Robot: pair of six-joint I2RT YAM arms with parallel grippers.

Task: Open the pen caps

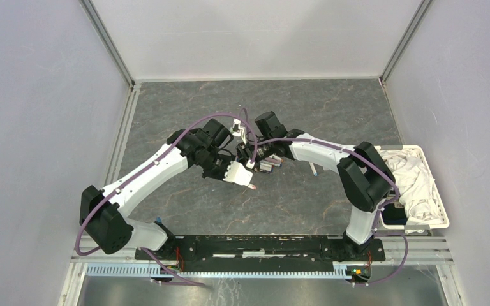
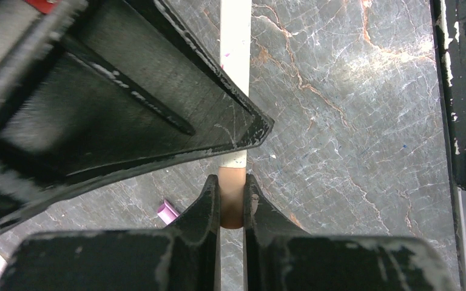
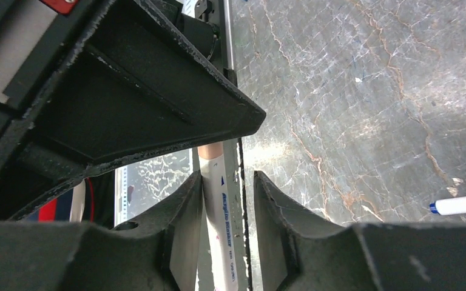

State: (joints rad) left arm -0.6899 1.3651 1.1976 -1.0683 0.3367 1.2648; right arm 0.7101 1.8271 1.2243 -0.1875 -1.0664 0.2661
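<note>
In the left wrist view my left gripper [image 2: 232,197] is shut on the orange cap [image 2: 232,191] of a white pen [image 2: 235,42], held above the table. In the right wrist view the same pen's white barrel [image 3: 221,224] runs between the fingers of my right gripper [image 3: 227,200]. It rests against the left finger, with a gap to the right finger, so the jaws stand open. The orange cap [image 3: 209,150] shows just beyond them. In the top view both grippers, left [image 1: 242,167] and right [image 1: 255,153], meet at mid-table. A loose purple cap [image 2: 167,211] lies on the table below.
A white pen with a blue end [image 1: 313,169] lies on the table right of the grippers; it also shows in the right wrist view [image 3: 461,205]. A white tray [image 1: 443,217] holding a white cloth stands at the right edge. More pens seem to lie under the grippers [image 1: 271,164].
</note>
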